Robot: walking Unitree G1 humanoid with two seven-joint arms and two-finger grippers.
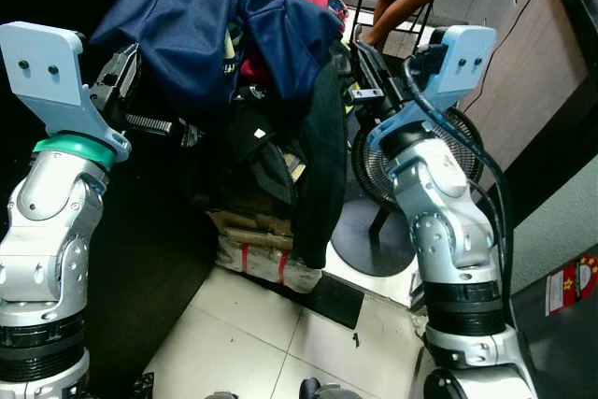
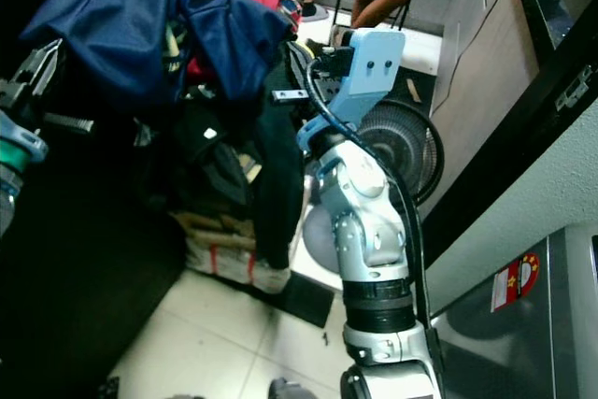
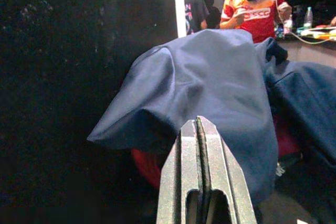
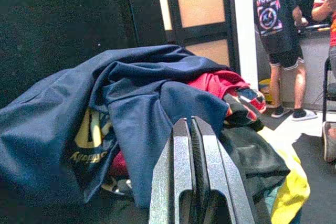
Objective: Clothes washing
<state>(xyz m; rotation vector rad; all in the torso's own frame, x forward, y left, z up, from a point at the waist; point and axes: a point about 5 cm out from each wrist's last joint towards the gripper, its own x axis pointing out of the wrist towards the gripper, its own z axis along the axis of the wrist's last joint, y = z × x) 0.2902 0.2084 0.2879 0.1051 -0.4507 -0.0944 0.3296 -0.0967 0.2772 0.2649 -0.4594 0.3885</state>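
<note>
Two closed, empty claws, left claw (image 3: 198,171) and right claw (image 4: 191,174), flank heaped laundry pile (image 1: 252,72): should open wide, pinch navy jacket (image 4: 136,108) deep, lift slowly.

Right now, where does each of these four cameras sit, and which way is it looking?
Left eye: on the head, looking down at the clothes pile; both silver arms show.
Right eye: beside it, same scene; right arm mostly.
Left wrist: looks along the shut left gripper at the blue jacket.
Right wrist: looks along the shut right gripper at the pile.
Shared: the blue jacket in all four.
</note>
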